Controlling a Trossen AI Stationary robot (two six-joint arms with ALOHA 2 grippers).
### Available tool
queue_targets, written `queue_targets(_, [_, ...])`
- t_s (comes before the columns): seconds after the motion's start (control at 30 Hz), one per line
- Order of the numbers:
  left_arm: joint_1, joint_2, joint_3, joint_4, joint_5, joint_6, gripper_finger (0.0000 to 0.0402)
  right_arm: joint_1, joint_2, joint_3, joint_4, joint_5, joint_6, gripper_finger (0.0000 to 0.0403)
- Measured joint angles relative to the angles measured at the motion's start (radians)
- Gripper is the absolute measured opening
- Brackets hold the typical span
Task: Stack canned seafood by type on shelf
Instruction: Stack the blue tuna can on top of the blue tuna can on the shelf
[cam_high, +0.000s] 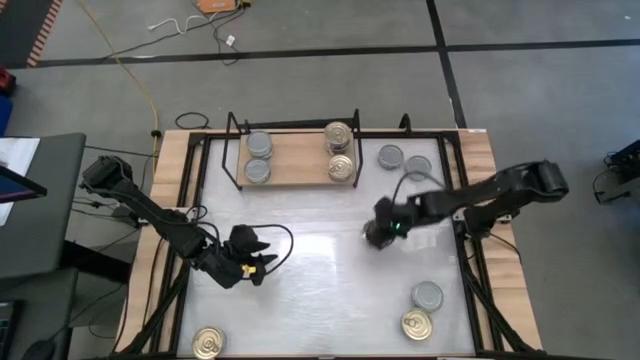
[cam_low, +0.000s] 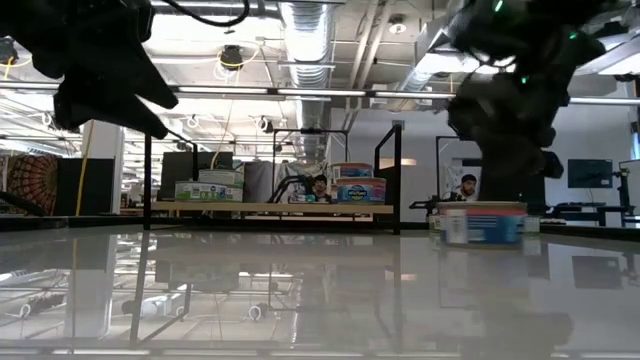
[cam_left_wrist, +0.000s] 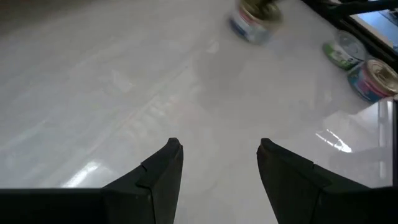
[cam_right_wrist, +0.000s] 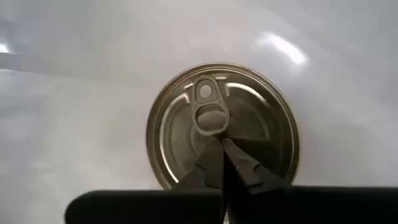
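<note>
My right gripper, fingers together, carries a gold-topped can by its pull tab over the table near the shelf; I judge it need not open to grasp. The left gripper waits apart.

Bright, even overhead light – ceiling strip lights show in the low view. Glossy white tabletop throws broad glare streaks and mirrors the room. Low view: both arms backlit, near-black silhouettes. Left wrist view – far cans motion-blurred. Right wrist view soft, gold-top can hazy-edged.
</note>
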Motion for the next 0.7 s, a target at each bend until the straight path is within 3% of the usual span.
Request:
queue_targets(0.1, [0.000,0.000,0.000,-0.017,0.032,-0.023,0.0196,0.095,0.084,0.025,0.156,0.001,0.118,0.0017])
queue_targets(0.3, [0.000,0.000,0.000,-0.017,0.092,0.041,0.0196,0.189,0.346,0.242,0.182,0.031,0.175,0.0015])
queue_targets(0.47, [0.000,0.000,0.000,-0.014,0.138,0.077,0.0196,0.195,0.507,0.467,0.163,0.050,0.121,0.0015])
queue_targets(0.7, [0.000,0.000,0.000,-0.012,0.191,0.085,0.0196,0.149,0.616,0.708,0.028,0.089,-0.027,0.0020])
